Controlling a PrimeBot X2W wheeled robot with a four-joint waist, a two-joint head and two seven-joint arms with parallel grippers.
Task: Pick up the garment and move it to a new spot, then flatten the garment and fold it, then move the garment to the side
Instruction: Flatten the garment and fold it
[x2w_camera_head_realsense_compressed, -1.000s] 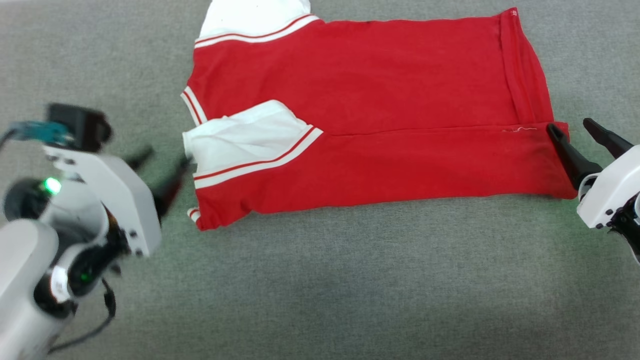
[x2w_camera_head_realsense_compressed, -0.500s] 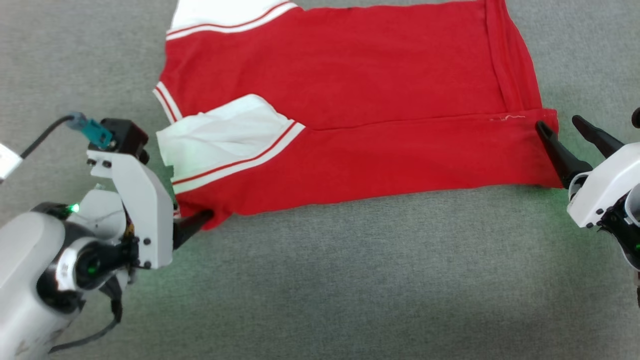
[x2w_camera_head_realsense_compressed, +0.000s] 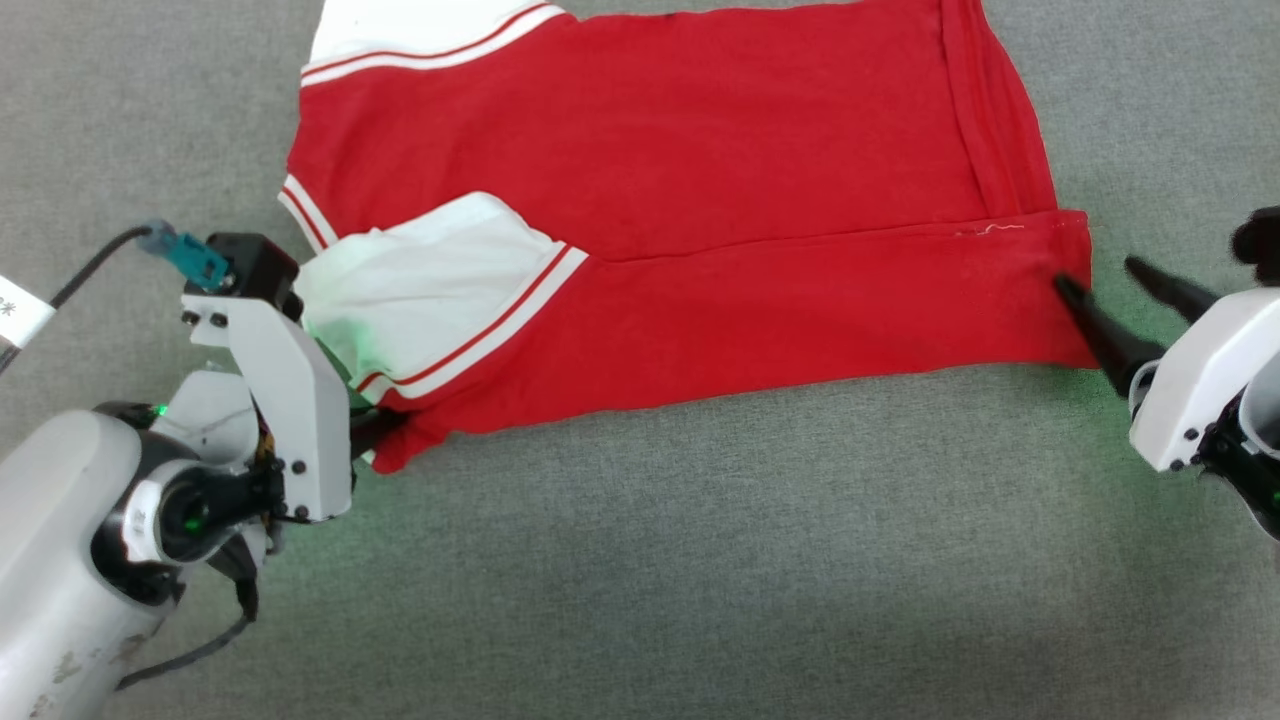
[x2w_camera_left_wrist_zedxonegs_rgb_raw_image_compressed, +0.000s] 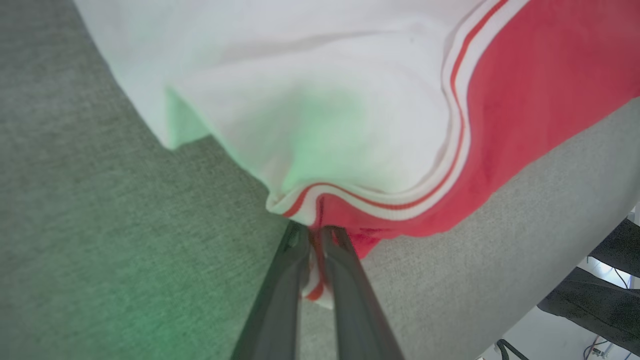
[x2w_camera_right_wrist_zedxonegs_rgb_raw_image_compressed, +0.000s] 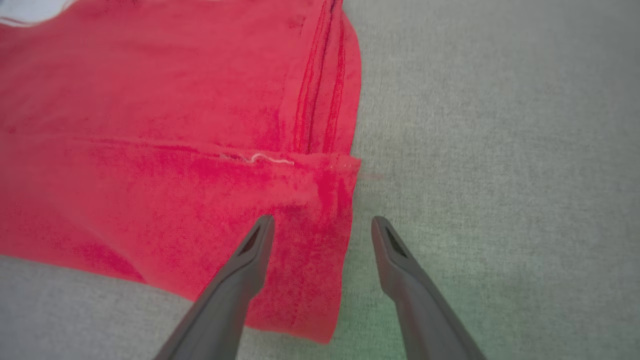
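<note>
The garment (x2w_camera_head_realsense_compressed: 700, 200) lies folded lengthwise on the grey surface, red with a white sleeve (x2w_camera_head_realsense_compressed: 420, 280) folded over near its left end. My left gripper (x2w_camera_head_realsense_compressed: 385, 428) is at the garment's near-left corner. In the left wrist view the left gripper (x2w_camera_left_wrist_zedxonegs_rgb_raw_image_compressed: 315, 232) is shut on the striped trim and red cloth of the garment (x2w_camera_left_wrist_zedxonegs_rgb_raw_image_compressed: 500, 125). My right gripper (x2w_camera_head_realsense_compressed: 1095, 273) stands open at the hem end. In the right wrist view the right gripper (x2w_camera_right_wrist_zedxonegs_rgb_raw_image_compressed: 322, 220) straddles the near hem corner of the garment (x2w_camera_right_wrist_zedxonegs_rgb_raw_image_compressed: 150, 125), one finger over the cloth, the other over bare grey.
The grey fabric-covered surface (x2w_camera_head_realsense_compressed: 700, 560) stretches wide in front of the garment. A teal connector with its cable (x2w_camera_head_realsense_compressed: 185, 255) sits on my left wrist. In the left wrist view the surface's edge (x2w_camera_left_wrist_zedxonegs_rgb_raw_image_compressed: 565, 240) shows at the lower right, with dark objects beyond.
My left gripper moved in to the garment's near-left corner and shut on it. The right gripper stayed open at the hem. The head view shifted somewhat.
</note>
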